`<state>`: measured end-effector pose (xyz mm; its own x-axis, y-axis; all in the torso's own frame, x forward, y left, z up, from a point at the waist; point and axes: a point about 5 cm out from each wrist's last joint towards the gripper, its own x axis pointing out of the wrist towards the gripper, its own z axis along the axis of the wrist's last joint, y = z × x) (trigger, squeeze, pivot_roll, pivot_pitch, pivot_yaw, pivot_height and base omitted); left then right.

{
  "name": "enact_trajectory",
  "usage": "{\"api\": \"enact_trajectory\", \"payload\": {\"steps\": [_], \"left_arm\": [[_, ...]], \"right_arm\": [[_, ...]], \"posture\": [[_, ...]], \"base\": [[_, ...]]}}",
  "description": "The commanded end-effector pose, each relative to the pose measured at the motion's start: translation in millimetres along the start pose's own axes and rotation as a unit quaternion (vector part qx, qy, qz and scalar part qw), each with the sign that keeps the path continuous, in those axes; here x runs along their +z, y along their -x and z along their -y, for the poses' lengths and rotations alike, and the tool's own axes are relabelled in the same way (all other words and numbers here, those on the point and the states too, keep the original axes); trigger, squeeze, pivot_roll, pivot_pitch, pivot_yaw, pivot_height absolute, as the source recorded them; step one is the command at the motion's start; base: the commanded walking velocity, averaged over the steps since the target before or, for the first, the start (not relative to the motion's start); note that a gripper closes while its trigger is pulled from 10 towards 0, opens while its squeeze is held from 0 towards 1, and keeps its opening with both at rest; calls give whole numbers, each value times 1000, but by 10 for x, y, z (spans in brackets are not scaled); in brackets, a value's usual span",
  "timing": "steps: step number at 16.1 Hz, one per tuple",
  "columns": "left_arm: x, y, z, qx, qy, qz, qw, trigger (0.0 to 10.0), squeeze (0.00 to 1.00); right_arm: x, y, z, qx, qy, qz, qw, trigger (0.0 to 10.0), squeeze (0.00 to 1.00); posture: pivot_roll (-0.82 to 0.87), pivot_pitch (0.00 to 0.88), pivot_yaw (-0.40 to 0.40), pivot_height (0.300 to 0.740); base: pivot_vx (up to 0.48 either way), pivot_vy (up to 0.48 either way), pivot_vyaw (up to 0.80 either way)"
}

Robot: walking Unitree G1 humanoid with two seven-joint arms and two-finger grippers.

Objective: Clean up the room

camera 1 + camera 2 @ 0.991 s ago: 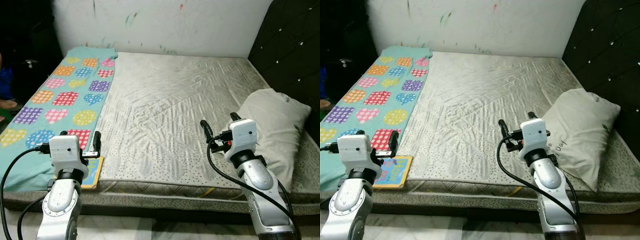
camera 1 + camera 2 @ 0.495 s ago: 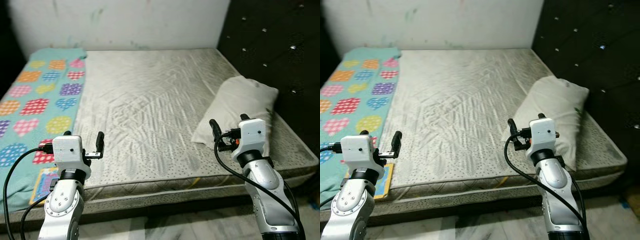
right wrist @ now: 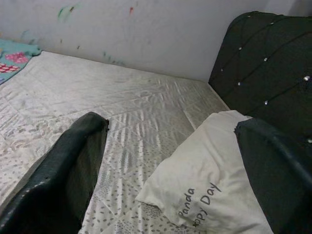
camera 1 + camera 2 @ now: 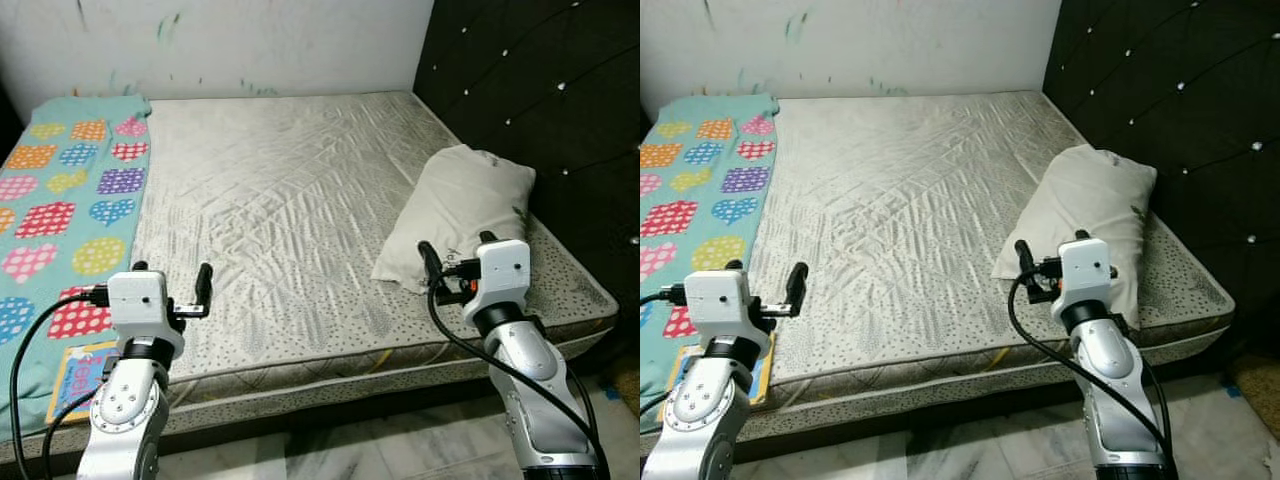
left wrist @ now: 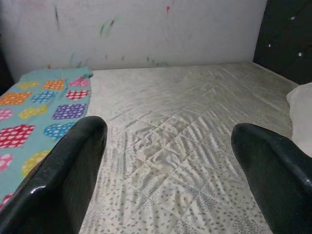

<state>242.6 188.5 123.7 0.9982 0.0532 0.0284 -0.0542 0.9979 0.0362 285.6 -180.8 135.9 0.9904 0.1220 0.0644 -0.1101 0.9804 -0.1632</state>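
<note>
A wide bed with a bare grey mattress (image 4: 280, 190) lies before me. A teal blanket (image 4: 70, 190) with coloured hearts covers its left strip. A white pillow (image 4: 460, 205) printed "Panda Day" (image 3: 202, 202) lies on the right side by the headboard. A thin colourful book (image 4: 78, 365) rests at the front left corner. My left gripper (image 4: 172, 268) hovers open over the mattress's front edge, holding nothing. My right gripper (image 4: 455, 245) is open just in front of the pillow's near end, also holding nothing.
A black tufted headboard (image 4: 540, 90) runs along the bed's right side. A white wall (image 4: 250, 45) with paint marks stands behind the bed. Marble floor (image 4: 380, 445) shows between me and the bed frame.
The whole picture has slid left, so the camera has turned right: the pillow and headboard sit closer to the middle. Both grippers stay open and held out as before.
</note>
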Motion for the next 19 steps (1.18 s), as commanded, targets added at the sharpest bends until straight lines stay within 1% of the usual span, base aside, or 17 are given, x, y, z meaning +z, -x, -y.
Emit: {"api": "enact_trajectory", "payload": {"steps": [1,3,7,16,17,19], "left_arm": [[1,-8,16,-8,3,0,1000,10000,0],[2,-5,18,-8,7,0,1000,10000,0],[-1,-3,35,-14,16,-2,1000,10000,0],[3,-18,42,-21,14,-3,1000,10000,0],[6,-21,41,-20,13,-3,1000,10000,0],[7,-26,35,-18,12,-2,1000,10000,0]], "right_arm": [[23,11,25,-1,7,4,1000,10000,0],[23,18,20,1,4,2,1000,10000,0],[4,36,46,-2,1,-6,1000,10000,0],[1,33,57,-14,-3,-10,1000,10000,0],[2,32,62,-18,3,-12,1000,10000,0],[-5,25,73,-36,1,-21,999,10000,0]], "posture": [[-19,0,-49,740],[-24,0,-50,740],[-29,0,-53,740],[-32,0,-47,740],[-32,0,-47,740],[-34,0,-44,740]], "base": [[0,0,0],[0,0,0],[0,0,-778],[0,0,-795],[0,0,0],[0,0,0]]}}
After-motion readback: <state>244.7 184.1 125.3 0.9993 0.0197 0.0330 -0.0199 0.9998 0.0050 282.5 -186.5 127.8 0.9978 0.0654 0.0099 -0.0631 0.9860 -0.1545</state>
